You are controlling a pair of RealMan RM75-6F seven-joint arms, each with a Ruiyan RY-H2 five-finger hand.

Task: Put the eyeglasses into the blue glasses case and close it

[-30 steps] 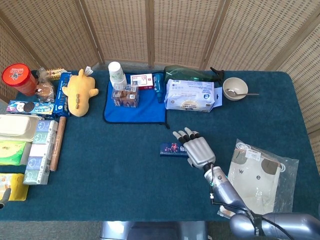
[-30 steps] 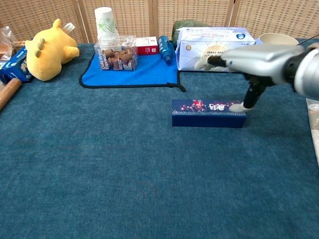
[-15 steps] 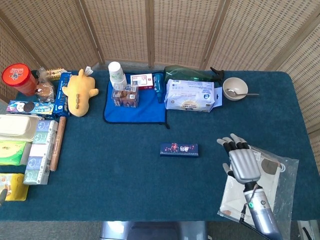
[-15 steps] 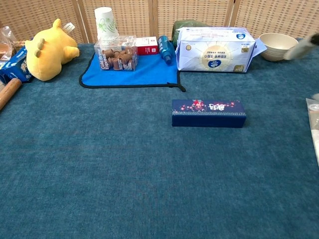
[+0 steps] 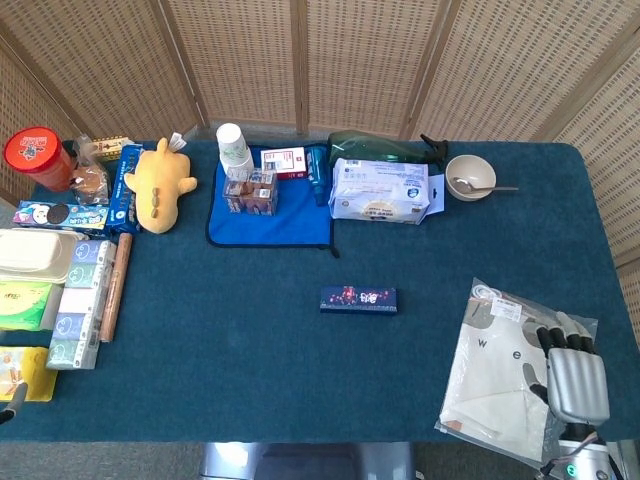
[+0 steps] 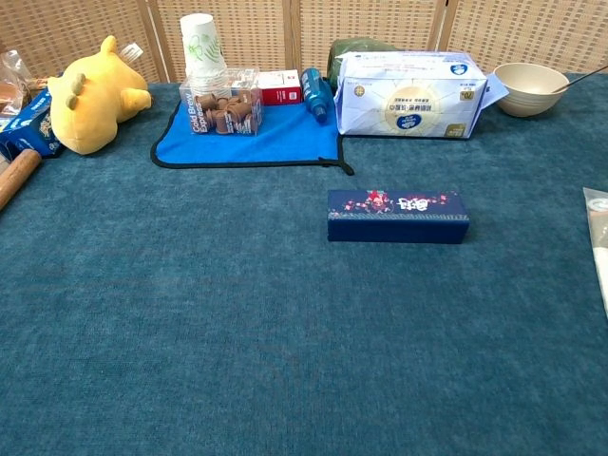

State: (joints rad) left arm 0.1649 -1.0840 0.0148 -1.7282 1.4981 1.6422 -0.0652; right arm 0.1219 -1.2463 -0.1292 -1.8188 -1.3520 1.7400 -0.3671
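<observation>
The blue glasses case [image 5: 358, 298] lies shut on the teal tablecloth near the table's middle. In the chest view the case [image 6: 398, 216] shows a flowered lid. No eyeglasses show in either view. My right hand [image 5: 575, 375] is at the table's front right corner, far right of the case, over a clear plastic bag [image 5: 500, 365]. Its fingers are partly curled and close together, and it holds nothing. Only a small dark sliver of my left hand [image 5: 8, 402] shows at the bottom left edge. The chest view shows neither hand.
At the back stand a blue mat [image 5: 270, 215] with a snack box and paper cups [image 5: 234, 148], a wipes pack [image 5: 380, 190] and a bowl with a spoon [image 5: 470, 177]. A yellow plush [image 5: 160, 182], boxes and a rolling pin [image 5: 115, 285] fill the left side.
My right hand lifted off the case's right end and drew back to the front right corner, over the plastic bag. The case stays shut and has not moved.
</observation>
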